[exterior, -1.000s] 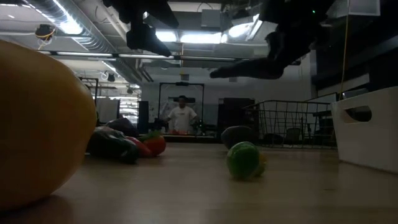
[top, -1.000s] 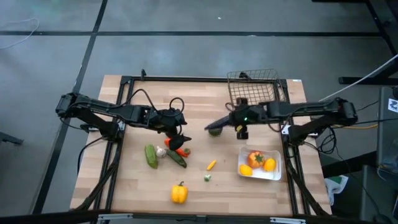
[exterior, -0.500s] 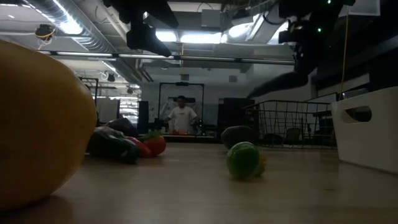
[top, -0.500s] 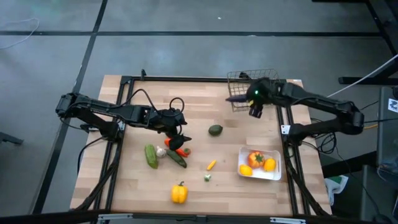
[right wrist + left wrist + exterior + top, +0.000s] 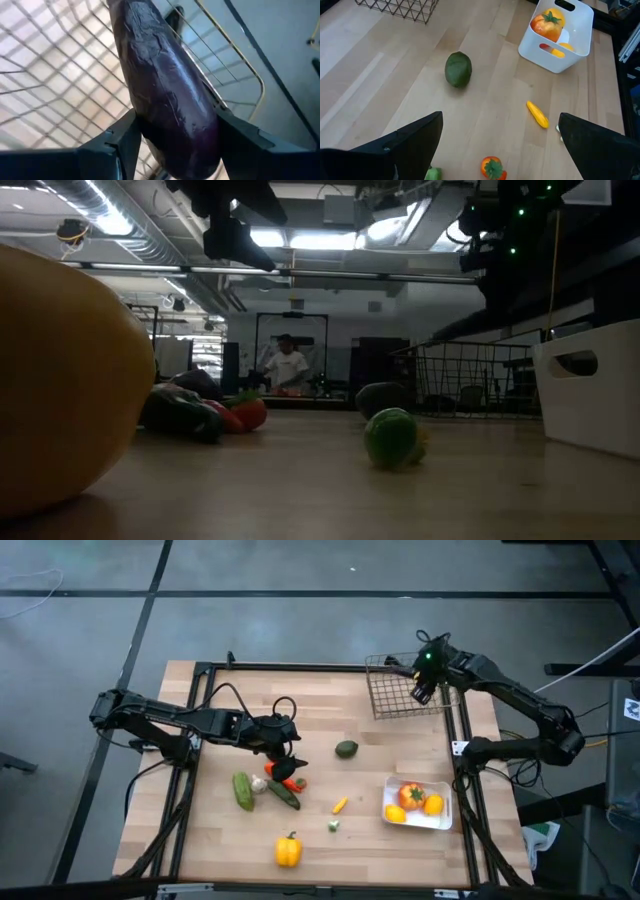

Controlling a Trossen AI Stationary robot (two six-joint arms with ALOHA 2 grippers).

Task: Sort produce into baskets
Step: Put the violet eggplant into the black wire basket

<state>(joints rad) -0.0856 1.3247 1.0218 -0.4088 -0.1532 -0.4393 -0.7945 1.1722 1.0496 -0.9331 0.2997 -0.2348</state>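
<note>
My right gripper hangs over the wire-mesh basket at the table's far right, shut on a purple eggplant; mesh shows below it. My left gripper stands open, with nothing between its fingers, over a cluster of produce at mid-left: two cucumbers, white garlic and a red piece. A green fruit, a small yellow piece and a yellow pepper lie on the table. My right gripper pinches the eggplant's thick body between its two fingers, one on each side. The fingers slant downward and lie along the eggplant, whose narrower end reaches out beyond them. The eggplant is lifted clear, above the basket's mesh.
The white tray at the near right holds an orange tomato and yellow lemons. A small green piece lies near the table's middle. The wire basket's rim lies below my right gripper. A person stands far behind the table in the low view.
My right gripper has swung from the table's middle toward the far right edge, out over the wire basket, carrying the eggplant and turning as it went. The eggplant stays in the hold, clear of the table.
</note>
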